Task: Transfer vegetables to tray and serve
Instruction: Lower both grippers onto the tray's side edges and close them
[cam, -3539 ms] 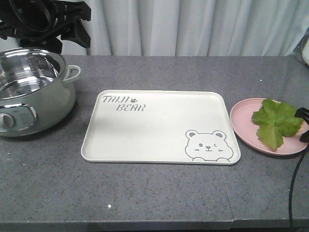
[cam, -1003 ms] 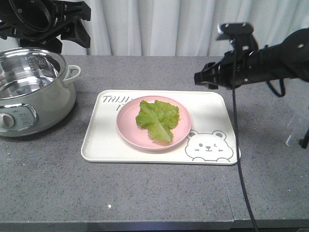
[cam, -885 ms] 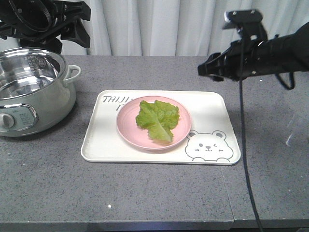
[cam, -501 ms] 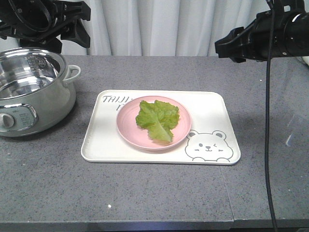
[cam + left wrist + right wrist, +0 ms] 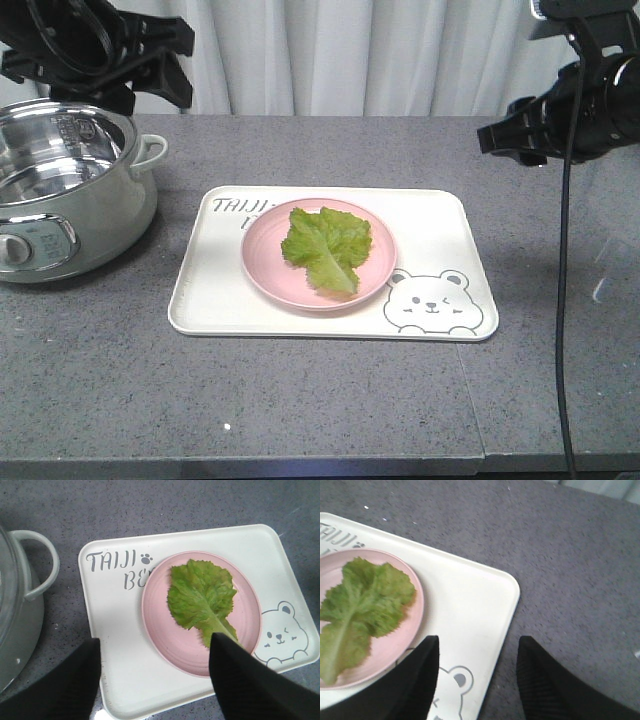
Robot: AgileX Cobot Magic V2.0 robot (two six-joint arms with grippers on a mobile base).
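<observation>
Flat on the grey bench (image 5: 300, 400): a cream tray (image 5: 215, 290) with rounded corners, long sides running left to right, near edge well back from the bench's near edge. On the tray, a little left of centre, a round pink plate (image 5: 268, 272), covering the end of the grey lettering and reaching just beside the bear drawing (image 5: 435, 300) in the near right corner. On the plate, inside its rim, the lettuce leaf (image 5: 325, 245), lying flat, pale rib pointing toward the near right.

Bare tray surface along the left edge and across the far right corner. Left of the tray, a steel pot (image 5: 70, 190), side handle turned toward the tray, a strip of bench between the two. Right of the tray, wide open bench out to the right side, crossed by a black cable (image 5: 562, 300) hanging from the right arm (image 5: 570, 100). Along the far edge, a white curtain (image 5: 350, 50).

High over the far right of the bench, off the tray, the right arm; at its end the right gripper (image 5: 479, 641), black fingers spread apart, holding nothing, framing the tray's right edge and bare bench in the wrist view. Raised at the far left above the pot, the left arm (image 5: 100, 50); at its end the left gripper (image 5: 154, 641), fingers spread wide, holding nothing, plate and leaf seen between them from above.
</observation>
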